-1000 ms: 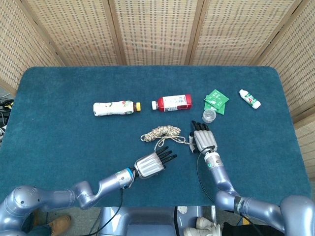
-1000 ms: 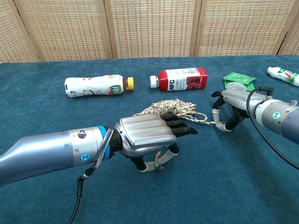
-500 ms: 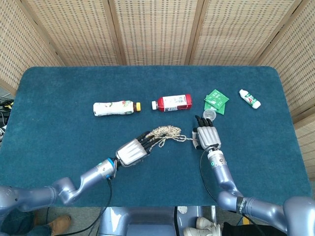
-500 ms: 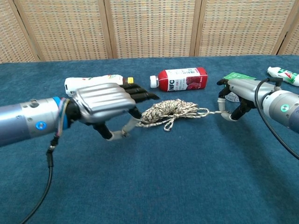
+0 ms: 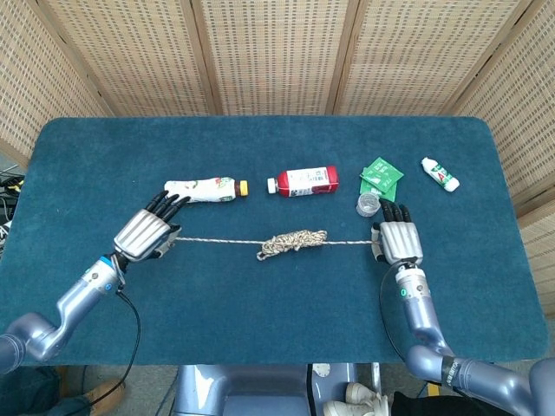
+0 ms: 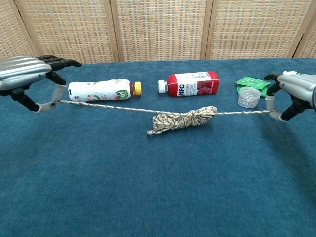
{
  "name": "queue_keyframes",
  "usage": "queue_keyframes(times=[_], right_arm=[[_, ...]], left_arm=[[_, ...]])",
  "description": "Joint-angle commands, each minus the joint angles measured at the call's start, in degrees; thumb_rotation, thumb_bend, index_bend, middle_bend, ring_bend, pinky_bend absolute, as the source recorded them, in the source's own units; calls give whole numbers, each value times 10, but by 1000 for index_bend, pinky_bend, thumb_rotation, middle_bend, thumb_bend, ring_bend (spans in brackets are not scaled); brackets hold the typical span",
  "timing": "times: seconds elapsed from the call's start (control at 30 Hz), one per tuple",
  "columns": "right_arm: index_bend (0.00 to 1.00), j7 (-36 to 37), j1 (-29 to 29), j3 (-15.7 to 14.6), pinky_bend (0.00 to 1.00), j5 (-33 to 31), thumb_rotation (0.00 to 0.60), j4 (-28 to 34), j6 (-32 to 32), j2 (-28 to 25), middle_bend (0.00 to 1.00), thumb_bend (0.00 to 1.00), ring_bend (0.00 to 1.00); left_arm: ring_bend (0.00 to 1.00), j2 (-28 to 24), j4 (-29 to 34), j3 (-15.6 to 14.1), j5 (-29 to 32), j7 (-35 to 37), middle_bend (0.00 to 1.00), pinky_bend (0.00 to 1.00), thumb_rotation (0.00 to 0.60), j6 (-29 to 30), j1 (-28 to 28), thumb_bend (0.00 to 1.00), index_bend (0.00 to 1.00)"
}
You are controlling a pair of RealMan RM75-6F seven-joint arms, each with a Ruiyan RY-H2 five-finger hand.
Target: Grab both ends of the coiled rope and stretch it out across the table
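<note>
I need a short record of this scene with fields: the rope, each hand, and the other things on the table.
rope: rope drawn taut between the two hands, a knotted bundle remaining at its middle
left hand: left hand pinches the left rope end, beside the white bottle
right hand: right hand pinches the right rope end, just below the small clear cup
other things: red bottle, green packets, small white tube
surface: blue table
</note>
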State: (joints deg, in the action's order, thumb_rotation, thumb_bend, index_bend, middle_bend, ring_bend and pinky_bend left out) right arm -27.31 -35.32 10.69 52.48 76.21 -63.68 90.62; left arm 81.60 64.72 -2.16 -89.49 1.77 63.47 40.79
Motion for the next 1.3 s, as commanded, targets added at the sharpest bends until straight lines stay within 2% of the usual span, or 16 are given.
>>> queue_keyframes(times=[0.03,0.3,0.47,0.7,0.77,0.8,0.83,0.87,0.9,0.93,0.97,1.0,1.13,1.3], right_arm=[[652,-1,15,-7,0,6,600,6,-13,-17,1,563,0],[652,-4,44,-25,0,33,600,12,-36,-51,1,563,0],[651,-11,55,-32,0,52,600,6,-51,-58,1,562,0],[647,-1,63,-30,0,53,600,0,-41,-59,1,558,0],[617,1,64,-29,0,54,600,-2,-39,-57,1,551,0],[545,3,65,-29,0,55,600,-2,-37,-56,0,518,0],[417,7,66,-28,0,56,600,-2,-36,-55,0,432,0],[310,12,67,-28,0,58,600,-1,-34,-56,0,347,0],[156,17,68,-26,0,57,600,1,-31,-56,0,195,0],[52,32,71,-21,0,56,600,8,-31,-58,0,77,0],[16,46,74,-18,0,61,600,14,-34,-60,0,30,0],[0,59,78,-16,0,68,600,20,-38,-63,0,1,0],[0,118,96,-11,0,107,600,41,-68,-76,0,0,0],[0,188,129,-25,0,183,600,76,-124,-112,0,0,0]], left_arm=[[0,-6,-51,-5,4,53,0,0,600,20,-26,523,699],[0,6,-125,-7,0,124,0,0,600,32,-47,523,700],[0,14,-145,-5,-3,134,0,0,600,33,-51,523,699],[0,22,-150,-3,-7,137,0,0,600,29,-51,525,699],[0,23,-150,-3,-8,135,0,0,600,28,-51,521,698],[0,24,-149,-3,-9,134,0,0,600,27,-51,502,688],[0,24,-148,-3,-9,133,0,0,600,26,-51,406,621],[0,24,-148,-2,-10,133,0,0,600,26,-51,256,461],[0,23,-146,-3,-10,134,0,0,600,25,-51,154,323],[0,20,-139,-3,-10,142,0,0,600,25,-53,38,136],[0,15,-130,-4,-11,148,0,0,600,26,-55,1,23],[0,10,-122,-4,-12,151,0,0,600,30,-56,0,0],[0,-17,-75,7,-4,155,0,0,600,55,-70,0,0],[0,-79,54,29,39,123,0,0,600,86,-106,0,0]])
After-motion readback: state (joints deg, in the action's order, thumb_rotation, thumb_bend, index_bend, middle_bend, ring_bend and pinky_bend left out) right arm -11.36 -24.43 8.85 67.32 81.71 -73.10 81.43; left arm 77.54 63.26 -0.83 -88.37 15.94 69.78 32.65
